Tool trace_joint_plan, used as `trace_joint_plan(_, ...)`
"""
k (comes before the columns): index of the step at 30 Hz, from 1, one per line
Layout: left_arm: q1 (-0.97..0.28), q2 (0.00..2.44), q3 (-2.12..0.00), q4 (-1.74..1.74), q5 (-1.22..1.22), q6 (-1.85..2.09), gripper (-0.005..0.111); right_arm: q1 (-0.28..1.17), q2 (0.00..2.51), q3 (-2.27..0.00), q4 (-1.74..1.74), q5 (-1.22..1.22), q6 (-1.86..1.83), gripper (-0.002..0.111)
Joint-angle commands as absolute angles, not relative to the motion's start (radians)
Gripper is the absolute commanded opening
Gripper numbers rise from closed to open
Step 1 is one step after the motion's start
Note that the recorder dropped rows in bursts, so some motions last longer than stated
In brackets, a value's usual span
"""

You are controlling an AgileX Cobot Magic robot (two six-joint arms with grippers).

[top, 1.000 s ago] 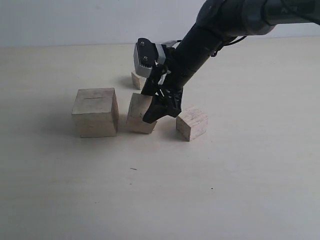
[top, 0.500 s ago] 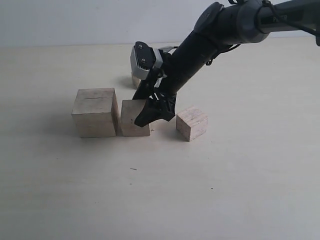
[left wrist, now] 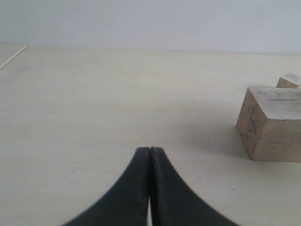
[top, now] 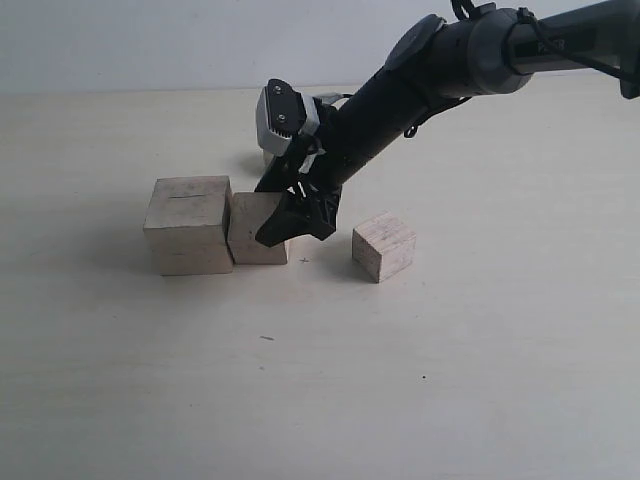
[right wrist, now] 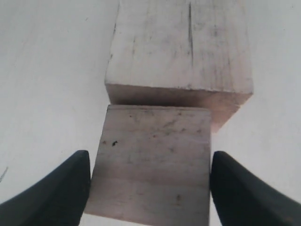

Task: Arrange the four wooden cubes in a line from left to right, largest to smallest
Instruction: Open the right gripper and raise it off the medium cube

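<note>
The largest wooden cube [top: 190, 222], with a slit on top, stands at the left. The second-largest cube [top: 250, 228] rests on the table pressed against its right side. My right gripper [top: 285, 225] is shut on this second cube, a finger on each side, as the right wrist view shows the cube [right wrist: 150, 141] between the fingers with the largest cube [right wrist: 181, 44] beyond it. A smaller cube [top: 384, 246] sits apart to the right. The smallest cube [top: 267, 159] is mostly hidden behind the right wrist. My left gripper [left wrist: 150, 149] is shut and empty, away from the largest cube [left wrist: 275, 125].
The pale tabletop [top: 300, 380] runs back to a white wall. In the left wrist view a corner of another cube [left wrist: 288, 81] peeks out past the largest one; I cannot tell which. The right arm [top: 420, 80] slants down from the upper right over the table.
My right gripper has slid the second-largest cube leftward and straightened it, closing the gap until it touches the largest cube. The other cubes have not moved.
</note>
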State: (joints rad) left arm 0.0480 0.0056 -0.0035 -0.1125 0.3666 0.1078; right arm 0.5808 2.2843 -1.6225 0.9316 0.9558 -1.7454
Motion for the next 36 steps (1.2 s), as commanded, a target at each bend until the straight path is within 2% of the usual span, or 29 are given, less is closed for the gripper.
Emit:
trace_joint_plan(1,0.047,0.000,0.000,-0.112,0.354,0.099,0.000,0.582,2.301,-1.623,0.883,0.883,-1.762,0.061)
trace_joint_plan(6,0.047,0.000,0.000,-0.112,0.354,0.099,0.000,0.582,2.301,-1.623,0.879,0.892,-1.751,0.067)
trace_joint_plan(25,0.047,0.000,0.000,-0.112,0.354,0.099,0.000,0.582,2.301,-1.623,0.883,1.017,-1.751,0.066)
trace_joint_plan(36,0.047,0.000,0.000,-0.112,0.354,0.099,0.000,0.582,2.309,-1.623,0.894,0.992,-1.753,0.066)
